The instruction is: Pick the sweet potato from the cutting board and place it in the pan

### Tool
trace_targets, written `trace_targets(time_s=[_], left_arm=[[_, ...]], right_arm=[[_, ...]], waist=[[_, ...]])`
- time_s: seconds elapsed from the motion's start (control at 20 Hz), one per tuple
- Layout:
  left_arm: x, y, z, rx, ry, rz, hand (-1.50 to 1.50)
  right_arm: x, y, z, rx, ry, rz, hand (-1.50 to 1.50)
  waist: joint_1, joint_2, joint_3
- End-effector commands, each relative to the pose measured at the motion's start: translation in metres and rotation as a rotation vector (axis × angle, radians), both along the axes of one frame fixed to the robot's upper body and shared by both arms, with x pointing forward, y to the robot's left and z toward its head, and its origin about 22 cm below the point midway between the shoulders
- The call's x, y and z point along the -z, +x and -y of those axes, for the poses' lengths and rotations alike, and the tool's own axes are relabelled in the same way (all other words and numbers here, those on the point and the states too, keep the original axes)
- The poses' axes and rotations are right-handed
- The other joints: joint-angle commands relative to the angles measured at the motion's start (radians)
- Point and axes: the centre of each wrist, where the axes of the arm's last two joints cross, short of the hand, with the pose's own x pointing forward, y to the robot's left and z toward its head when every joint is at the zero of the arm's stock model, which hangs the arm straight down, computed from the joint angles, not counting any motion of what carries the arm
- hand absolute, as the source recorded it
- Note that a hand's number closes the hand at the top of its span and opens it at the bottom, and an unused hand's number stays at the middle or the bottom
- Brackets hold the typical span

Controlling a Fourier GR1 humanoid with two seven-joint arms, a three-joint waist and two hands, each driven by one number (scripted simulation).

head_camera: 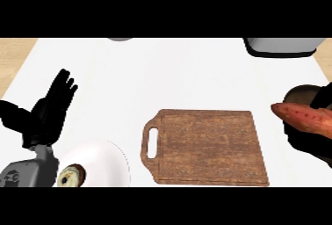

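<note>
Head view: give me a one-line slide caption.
Right hand holds the sweet potato right of the bare cutting board; left hand rests open at left.

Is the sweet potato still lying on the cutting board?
No, the sweet potato is held in the right robot hand, off to the right of the bare cutting board.

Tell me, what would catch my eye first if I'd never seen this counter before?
Probably the wooden cutting board in the middle, bare, with a handle slot on its left side. At the right edge the right hand holds a reddish sweet potato off the board, in front of a dark pan that only partly shows. At the left, the left hand rests open, fingers up, above a white plate with a small pastry on it.
</note>
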Motion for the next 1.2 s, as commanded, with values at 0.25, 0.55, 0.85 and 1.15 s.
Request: trace_targets(time_s=[0.25, 0.55, 0.85, 1.15], left_arm=[[-0.011, -0.001, 0.004, 0.005, 0.0, 0.005, 0.0], [0.005, 0.004, -0.002, 0.016, -0.005, 0.005, 0.0], [0.007, 0.01, 0.015, 0.039, 0.012, 0.011, 0.0], [-0.011, -0.006, -0.009, 0.029, -0.003, 0.017, 0.0]], right_arm=[[0.023, 0.011, 0.121, 0.094, 0.078, 0.08, 1.5], [0.045, 0.04, 0.187, 0.063, 0.104, 0.073, 1.5], [0.109, 0.059, 0.21, -0.024, 0.14, 0.006, 1.5], [0.17, 0.07, 0.213, 0.015, 0.105, -0.061, 1.5]], waist=[[0.002, 0.0, 0.001], [0.009, 0.003, 0.0], [0.013, 0.005, 0.001], [0.028, 0.006, 0.002]])
